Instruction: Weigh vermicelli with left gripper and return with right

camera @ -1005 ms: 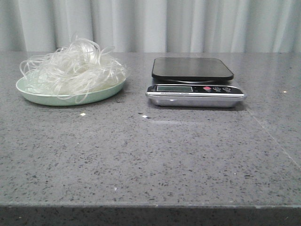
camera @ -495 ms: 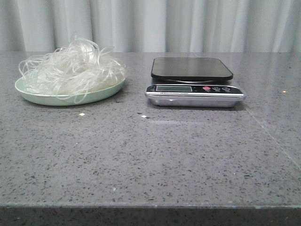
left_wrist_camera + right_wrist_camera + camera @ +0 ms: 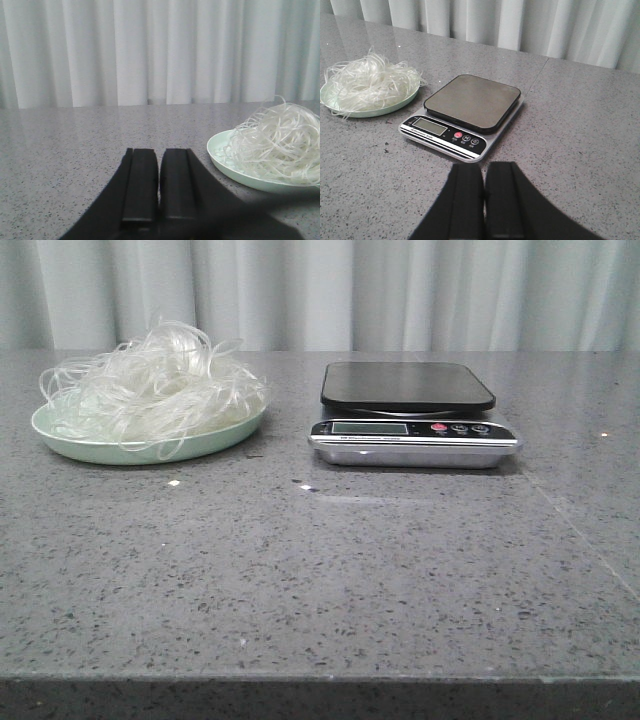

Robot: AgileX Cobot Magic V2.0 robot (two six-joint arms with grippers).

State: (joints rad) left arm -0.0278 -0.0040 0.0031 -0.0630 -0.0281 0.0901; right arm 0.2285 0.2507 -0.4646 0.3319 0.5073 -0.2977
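While front view lacks arms, wrist views show left gripper [image 3: 159, 185], right gripper [image 3: 484, 200].

Left claw [image 3: 159, 187] and right claw [image 3: 484, 200] closed, empty.

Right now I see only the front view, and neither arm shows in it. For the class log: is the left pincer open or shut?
Observer: Shut. In the left wrist view the left pincer has its fingers pressed together with nothing between them. The vermicelli lies apart from it, on the plate.
Operator: And the right pincer?
Observer: Also shut and empty. The right wrist view shows the right pincer stopped short of the scale, not touching it.
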